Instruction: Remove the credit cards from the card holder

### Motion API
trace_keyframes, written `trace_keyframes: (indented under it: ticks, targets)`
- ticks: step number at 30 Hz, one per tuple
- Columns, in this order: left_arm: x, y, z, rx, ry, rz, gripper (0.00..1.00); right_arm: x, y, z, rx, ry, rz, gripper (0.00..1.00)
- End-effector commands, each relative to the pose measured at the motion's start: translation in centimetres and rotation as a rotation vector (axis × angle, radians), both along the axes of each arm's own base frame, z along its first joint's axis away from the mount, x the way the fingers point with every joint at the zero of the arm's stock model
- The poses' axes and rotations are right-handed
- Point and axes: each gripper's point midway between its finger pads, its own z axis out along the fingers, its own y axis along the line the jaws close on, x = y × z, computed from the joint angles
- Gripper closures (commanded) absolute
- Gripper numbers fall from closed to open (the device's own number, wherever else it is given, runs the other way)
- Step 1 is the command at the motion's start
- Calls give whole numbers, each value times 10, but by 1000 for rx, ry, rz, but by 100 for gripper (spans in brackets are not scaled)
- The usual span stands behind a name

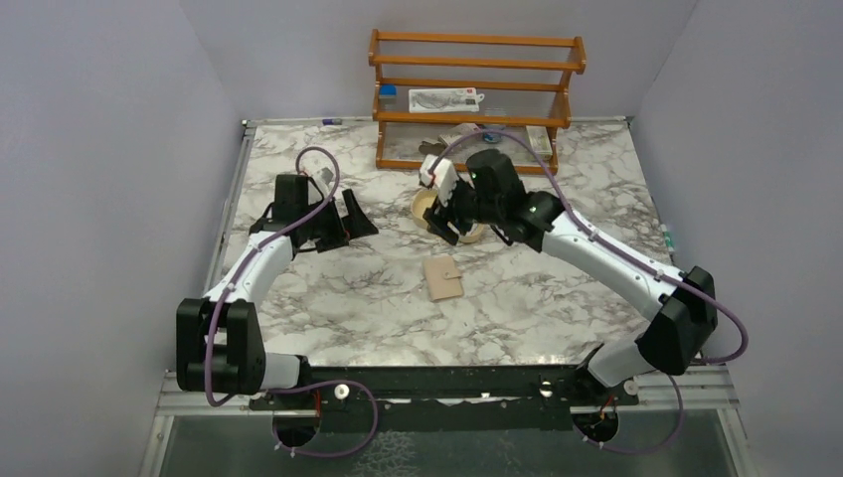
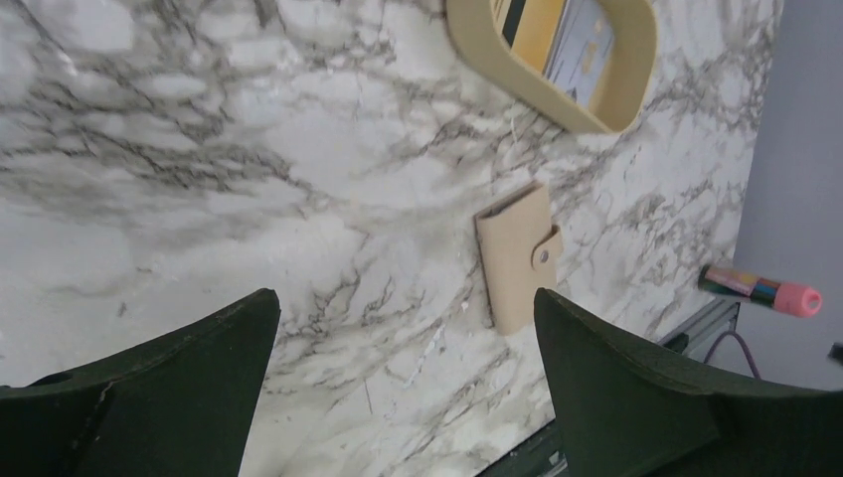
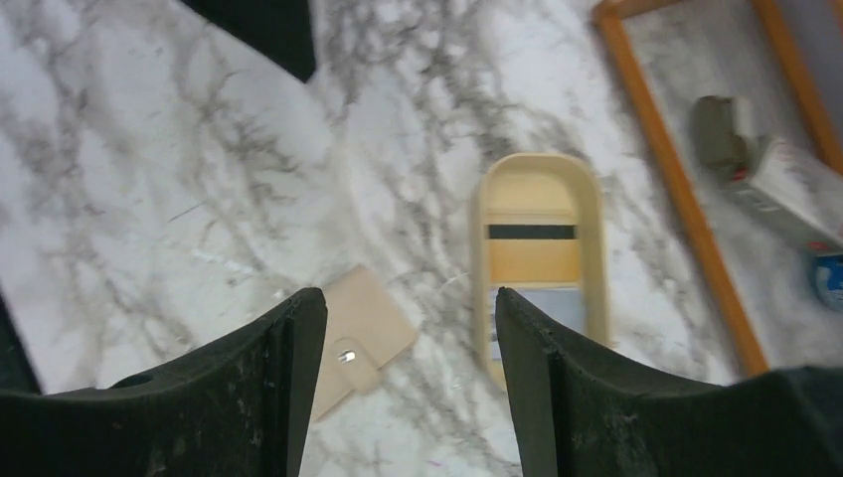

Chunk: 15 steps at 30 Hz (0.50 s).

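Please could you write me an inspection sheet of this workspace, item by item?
Surface: marble table, no spill seen.
Job's things: card holder lies shut on the table; two credit cards lie in the oval tray.
Clutter: marker beside the table's edge; wooden rack with packets at the back.
Claws: left claw open, empty; right claw open, empty, near the tray.
Cables: purple cables loop along both arms, clear of the things.
Surroundings: plain walls, metal rails around the table.
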Motion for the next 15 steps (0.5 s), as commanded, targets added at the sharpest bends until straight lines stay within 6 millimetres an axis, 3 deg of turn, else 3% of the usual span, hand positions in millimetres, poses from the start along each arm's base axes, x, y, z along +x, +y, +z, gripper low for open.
trace_keyframes:
  ticks: [1, 4, 6, 15]
  targets:
    - [-18, -30, -18, -82, 42, -61, 1, -53, -7, -85, -127, 165, -11, 33]
    - [-24, -43, -22, -44, 38, -80, 1, -70, -21, -122, -180, 226, -21, 33]
    - [-28, -50, -23, -38, 44, -93, 1, -72, -24, -135, -186, 233, -27, 33]
    - [-35, -67, -28, -26, 53, -99, 1, -57, -13, -155, -191, 199, -21, 32]
